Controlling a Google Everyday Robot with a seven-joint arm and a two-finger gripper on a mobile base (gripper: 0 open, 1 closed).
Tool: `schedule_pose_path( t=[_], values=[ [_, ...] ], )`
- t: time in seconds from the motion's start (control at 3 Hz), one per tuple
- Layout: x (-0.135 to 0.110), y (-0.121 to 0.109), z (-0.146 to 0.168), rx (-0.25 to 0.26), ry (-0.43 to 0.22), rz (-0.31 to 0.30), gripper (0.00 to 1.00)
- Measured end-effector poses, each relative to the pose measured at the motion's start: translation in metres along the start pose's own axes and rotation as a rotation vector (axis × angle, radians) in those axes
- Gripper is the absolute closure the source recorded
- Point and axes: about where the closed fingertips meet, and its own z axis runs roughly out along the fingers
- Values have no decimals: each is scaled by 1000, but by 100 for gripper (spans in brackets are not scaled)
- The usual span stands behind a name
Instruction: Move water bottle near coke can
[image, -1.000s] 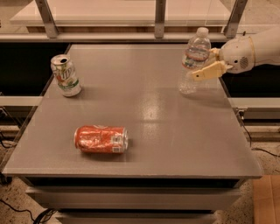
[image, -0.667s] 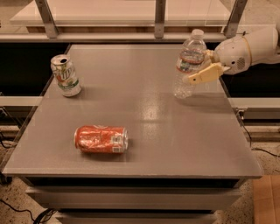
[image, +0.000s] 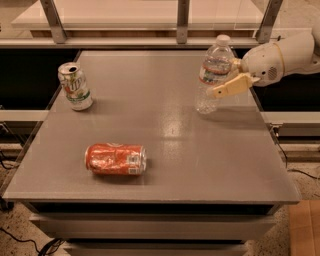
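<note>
The water bottle (image: 214, 72) is clear ribbed plastic with a white cap and a red-and-white label band. It stands tilted slightly at the back right of the grey table (image: 200, 150). My gripper (image: 225, 82) reaches in from the right and is shut on the bottle at its middle; one tan finger (image: 232, 86) lies across its front. The coke can (image: 116, 159), red with white lettering, lies on its side at the front left, well apart from the bottle.
A silver-and-green can (image: 75, 86) stands upright at the back left. A rail with metal posts (image: 183, 20) runs behind the table. The table's right edge lies just under my arm (image: 285, 55).
My gripper has carried the bottle leftward and a little toward the front, away from the table's right edge. The cans have not moved.
</note>
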Motion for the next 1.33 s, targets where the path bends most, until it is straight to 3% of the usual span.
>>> schedule_pose_path(
  t=[0.33,1.0,1.33],
  values=[
    [-7,13,15,-47,-26,-14,100],
    [-35,64,49,-190,-77,-80,100],
    [-49,90,68,-256,-60,-124,100]
  ],
)
